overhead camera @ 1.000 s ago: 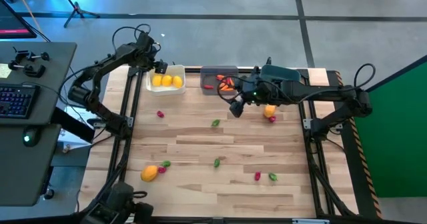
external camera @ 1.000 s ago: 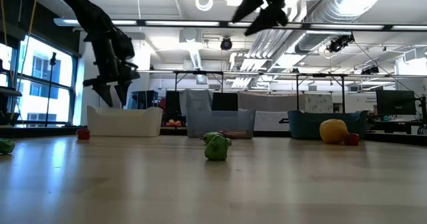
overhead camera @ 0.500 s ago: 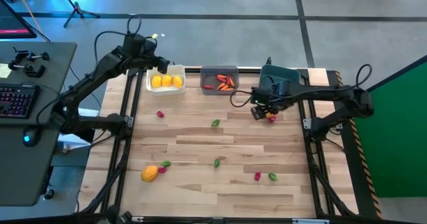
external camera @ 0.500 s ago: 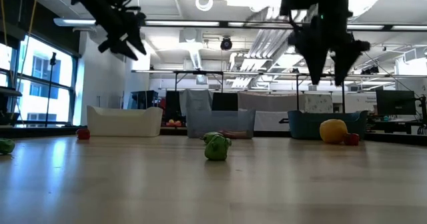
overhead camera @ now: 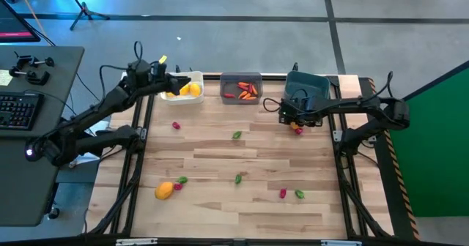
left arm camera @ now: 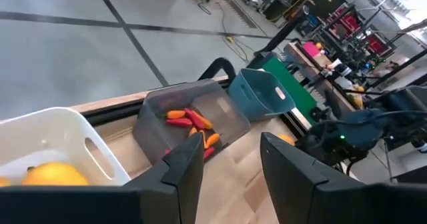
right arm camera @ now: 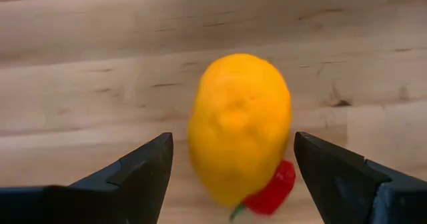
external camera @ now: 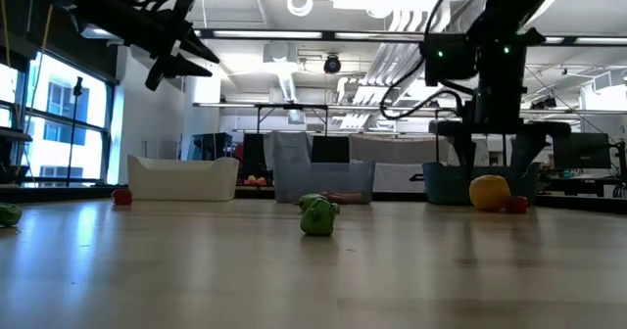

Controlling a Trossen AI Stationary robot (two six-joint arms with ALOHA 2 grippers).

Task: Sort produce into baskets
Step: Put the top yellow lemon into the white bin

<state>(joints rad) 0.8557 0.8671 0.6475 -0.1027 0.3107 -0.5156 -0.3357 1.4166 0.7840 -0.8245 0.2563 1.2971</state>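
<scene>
Right wrist view placed the right gripper (right arm camera: 230,177) directly over a yellow fruit (right arm camera: 240,127) on the table (right arm camera: 80,64), fingers spread wide to either side, not touching; its long axis ran between them. A small red piece (right arm camera: 272,192) touched the fruit, visible beside the gripper in the high view. Left gripper (overhead camera: 178,83) hovered above the white bin (overhead camera: 192,99), fingers apart, empty.

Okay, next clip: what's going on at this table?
A two-armed robot is sorting toy produce into bins. The right gripper has its open fingers straddling a yellow fruit lying on the table against a small red piece, near the teal bin. The left gripper hangs empty above the white bin, which holds yellow fruits. The grey bin holds orange-red pieces; more produce lies scattered.
</scene>
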